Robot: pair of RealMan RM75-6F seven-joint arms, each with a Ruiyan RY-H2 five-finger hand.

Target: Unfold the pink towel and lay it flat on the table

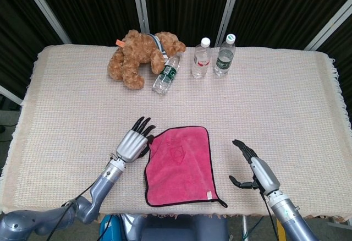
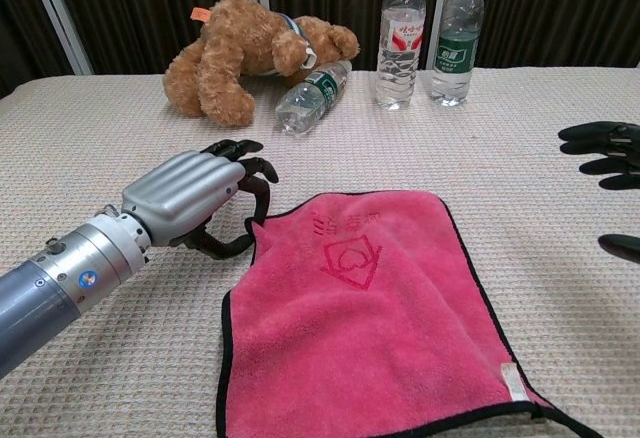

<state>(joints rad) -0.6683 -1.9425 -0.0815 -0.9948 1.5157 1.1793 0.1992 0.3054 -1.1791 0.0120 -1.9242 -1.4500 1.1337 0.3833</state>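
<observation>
Lying open and flat near the front edge of the table [image 1: 66, 95], the pink towel [image 1: 179, 165] sits between the 2 hands, with its black border showing all the way around. The left hand [image 1: 133, 143] is just beside the towel's top left corner with its dark fingers [image 2: 245, 157] spread and curled a little, and it pinches that corner between thumb and index finger. The right hand [image 1: 254, 168] is apart from the towel with its fingers wide open and nothing in them, while a teddy bear [image 1: 140, 56] and 3 water bottles [image 1: 201, 58] are at the back.
</observation>
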